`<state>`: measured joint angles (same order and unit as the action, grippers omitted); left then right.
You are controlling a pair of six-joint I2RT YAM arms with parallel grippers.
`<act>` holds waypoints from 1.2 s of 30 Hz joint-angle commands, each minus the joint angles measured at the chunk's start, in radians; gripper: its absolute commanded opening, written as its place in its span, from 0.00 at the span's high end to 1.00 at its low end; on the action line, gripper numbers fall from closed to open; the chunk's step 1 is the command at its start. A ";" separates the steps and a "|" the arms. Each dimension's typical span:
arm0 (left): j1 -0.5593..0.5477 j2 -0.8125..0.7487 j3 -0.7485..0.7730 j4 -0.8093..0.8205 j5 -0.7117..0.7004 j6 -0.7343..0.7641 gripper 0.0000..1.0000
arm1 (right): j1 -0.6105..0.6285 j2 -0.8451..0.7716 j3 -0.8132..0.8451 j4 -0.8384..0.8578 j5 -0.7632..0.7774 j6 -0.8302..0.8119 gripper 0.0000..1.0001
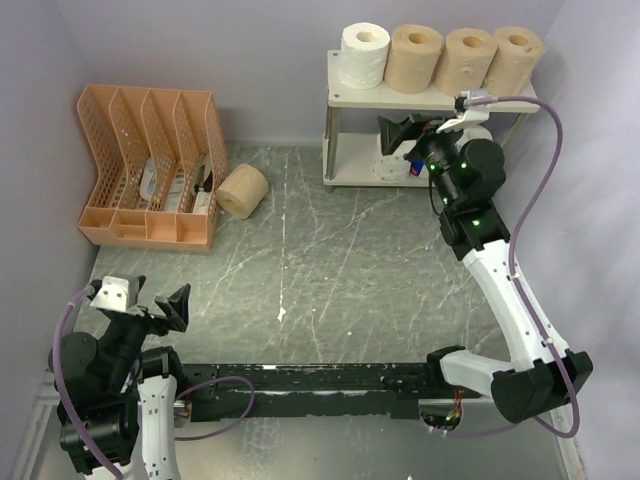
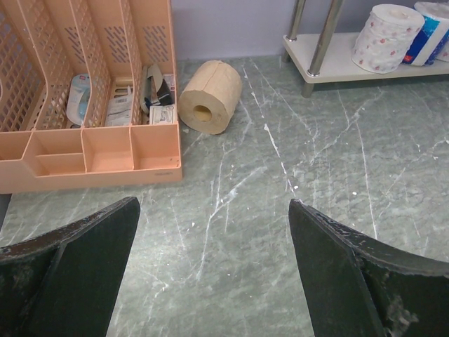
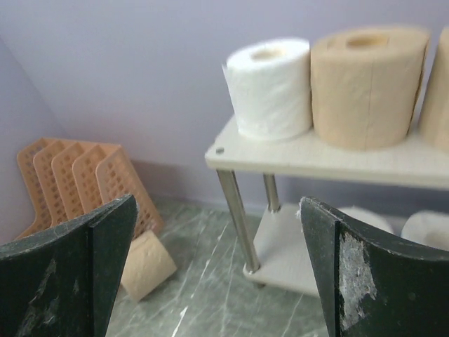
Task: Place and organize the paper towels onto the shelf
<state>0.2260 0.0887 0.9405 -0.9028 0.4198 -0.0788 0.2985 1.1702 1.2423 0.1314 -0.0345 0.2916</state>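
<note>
The shelf (image 1: 430,100) stands at the back right. Its top board holds a white roll (image 1: 364,52) and three tan rolls (image 1: 415,55). On the lower board a dotted white roll (image 2: 387,36) and a blue-and-white roll (image 2: 431,31) stand, partly hidden in the top view. One tan roll (image 1: 243,190) lies on its side on the table beside the orange organizer; it also shows in the left wrist view (image 2: 209,96) and the right wrist view (image 3: 144,263). My right gripper (image 1: 398,135) is open and empty at the shelf's left front. My left gripper (image 1: 160,310) is open and empty at the near left.
An orange slotted file organizer (image 1: 150,165) with small items in it stands at the back left against the wall. Lilac walls close in the back and both sides. A black rail (image 1: 320,385) runs between the arm bases. The shelf's metal legs (image 3: 238,221) stand close before my right gripper (image 3: 217,203).
</note>
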 commanded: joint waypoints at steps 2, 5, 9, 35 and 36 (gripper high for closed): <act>0.011 0.001 0.000 0.021 0.019 0.007 0.01 | 0.000 0.081 0.175 -0.098 -0.064 -0.199 0.00; 0.012 0.004 0.000 0.021 0.019 0.006 0.01 | 0.002 0.242 0.423 -0.205 -0.097 -0.301 0.00; 0.011 0.000 0.000 0.022 0.017 0.005 0.01 | 0.024 0.467 0.757 -0.324 -0.127 -0.469 0.00; 0.003 -0.011 0.000 0.021 0.039 0.016 0.01 | 0.145 0.970 1.167 -0.189 0.265 -1.060 0.00; 0.003 -0.011 0.000 0.022 0.038 0.016 0.01 | 0.138 0.977 1.175 -0.184 0.267 -1.052 0.00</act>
<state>0.2264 0.0887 0.9405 -0.9028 0.4385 -0.0689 0.4538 2.1235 2.3970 -0.1387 0.1875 -0.7605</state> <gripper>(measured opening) 0.990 0.999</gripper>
